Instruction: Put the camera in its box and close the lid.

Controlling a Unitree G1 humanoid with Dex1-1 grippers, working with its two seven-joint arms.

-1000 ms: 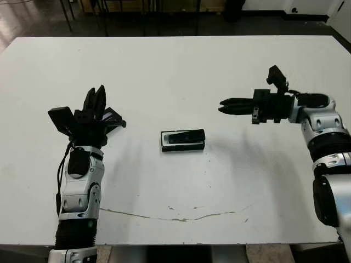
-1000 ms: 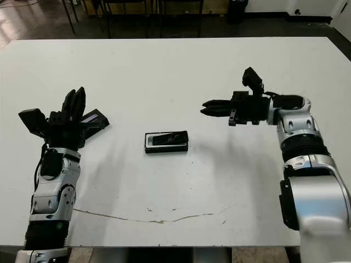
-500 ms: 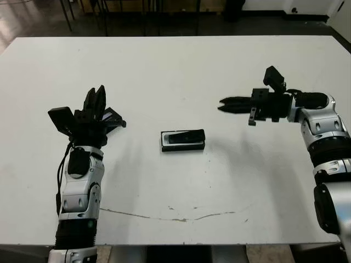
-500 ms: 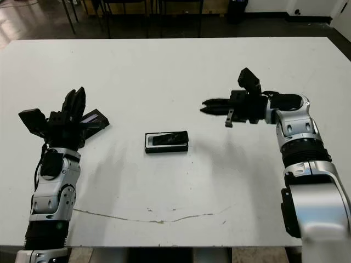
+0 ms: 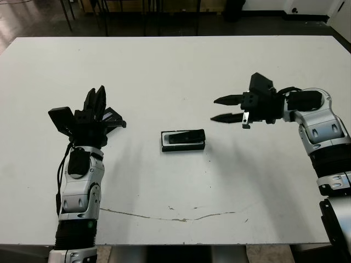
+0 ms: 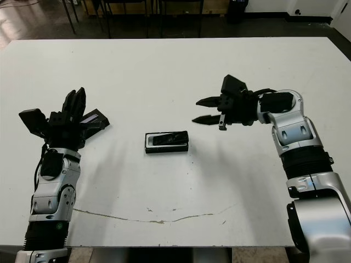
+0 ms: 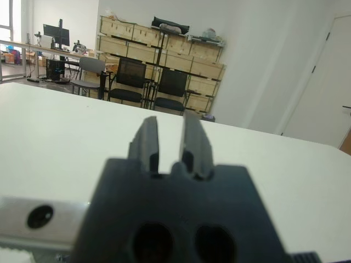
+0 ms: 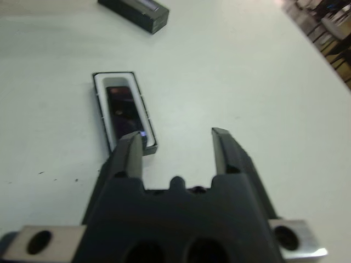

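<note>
While the camera [image 8: 125, 103] lies in the box [image 5: 183, 140] mid-table, the lid [image 6: 93, 119] sits apart near the left edge by the narrow left gripper [image 7: 170, 143]. Wide and empty, the right gripper [image 5: 220, 109] could nudge the box sideways.

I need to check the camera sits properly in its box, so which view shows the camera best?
The right wrist view: the camera lies large and mostly unobstructed inside the white-lined box. Both eye views show it small, as a dark sliver in the box. The left wrist view does not show it.
</note>
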